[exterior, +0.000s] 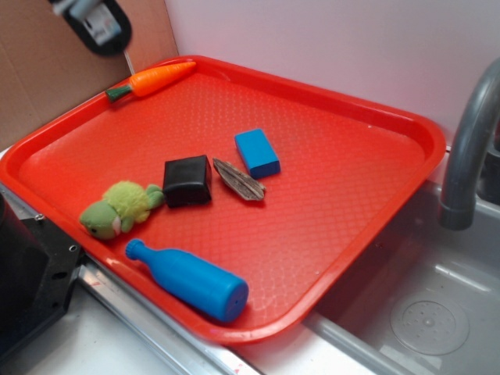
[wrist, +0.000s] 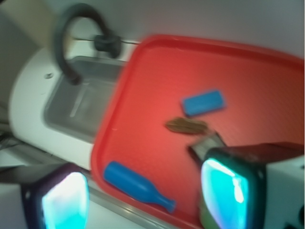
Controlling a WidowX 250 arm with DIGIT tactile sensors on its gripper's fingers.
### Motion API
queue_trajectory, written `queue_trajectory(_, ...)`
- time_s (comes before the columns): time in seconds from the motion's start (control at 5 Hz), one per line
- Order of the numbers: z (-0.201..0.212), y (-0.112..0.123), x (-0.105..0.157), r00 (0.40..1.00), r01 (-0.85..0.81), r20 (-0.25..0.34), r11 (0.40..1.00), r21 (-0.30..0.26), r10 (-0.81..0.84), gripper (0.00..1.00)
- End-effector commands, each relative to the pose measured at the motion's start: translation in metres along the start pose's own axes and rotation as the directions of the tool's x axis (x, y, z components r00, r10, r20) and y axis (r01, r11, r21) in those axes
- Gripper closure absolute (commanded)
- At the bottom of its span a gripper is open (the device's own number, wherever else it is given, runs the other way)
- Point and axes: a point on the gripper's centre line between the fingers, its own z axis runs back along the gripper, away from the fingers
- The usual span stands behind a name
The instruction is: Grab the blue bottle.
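The blue bottle (exterior: 187,279) lies on its side near the front rim of the red tray (exterior: 344,203), knob end pointing left toward the plush toy. In the wrist view the blue bottle (wrist: 137,185) shows far below, between my two glowing fingers. My gripper (wrist: 145,200) is open and holds nothing. In the exterior view only part of the gripper (exterior: 94,23) shows at the top left, high above the tray's back corner and far from the bottle.
On the tray also lie a green plush toy (exterior: 117,209), a black block (exterior: 187,180), a brown piece (exterior: 239,180), a small blue block (exterior: 257,152) and an orange carrot (exterior: 152,80). A sink (exterior: 422,312) with a grey faucet (exterior: 469,148) lies right.
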Motion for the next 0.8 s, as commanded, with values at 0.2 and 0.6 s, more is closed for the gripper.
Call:
queue_trajectory(0.2,0.005,-0.009,0.001,0.999,0.031,0.019,1.0,-0.005,-0.031,0.0)
queue_trajectory(0.6,-0.068,-0.014,-0.011,0.834,0.461,-0.291,0.882,-0.1,-0.469,0.0)
